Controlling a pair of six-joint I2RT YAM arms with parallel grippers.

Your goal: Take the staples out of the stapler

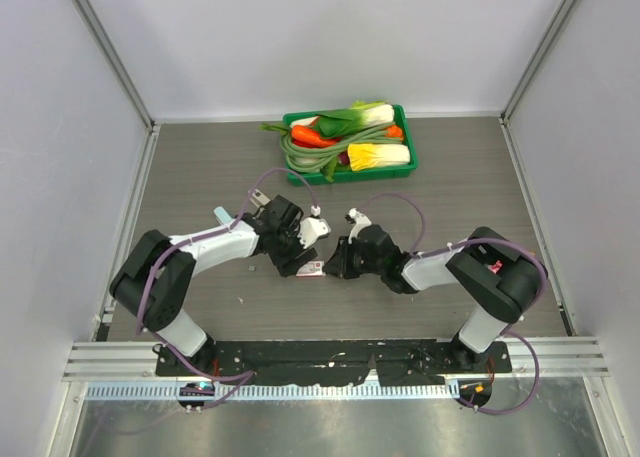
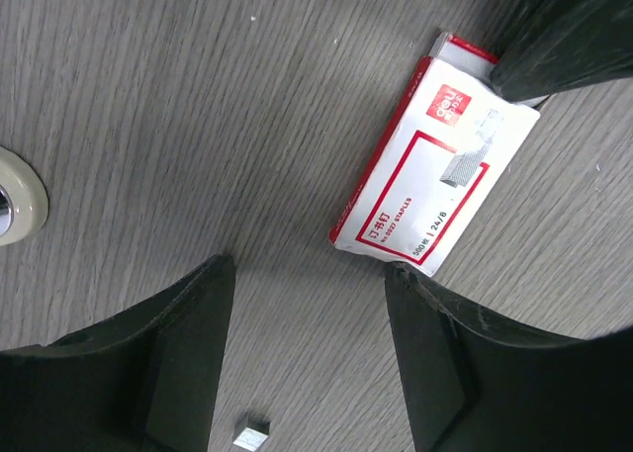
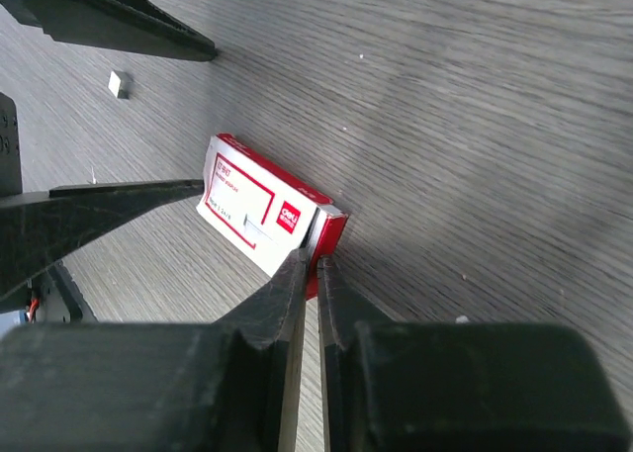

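The surface (image 1: 480,177) is grey, wood-grained board. At its far edge sits a green tray (image 1: 408,137) heaped with toy vegetables (image 1: 345,137). Near the middle a red-and-white staple box (image 2: 435,170) lies flat, printed face up. Just beside it rests a tiny grey block, probably a clump of staples (image 2: 252,437). The pale-blue stapler (image 1: 222,215) lies further left, well apart from the box. A cream rounded thing (image 2: 10,197), cut off by the left wrist view's edge, cannot be identified.
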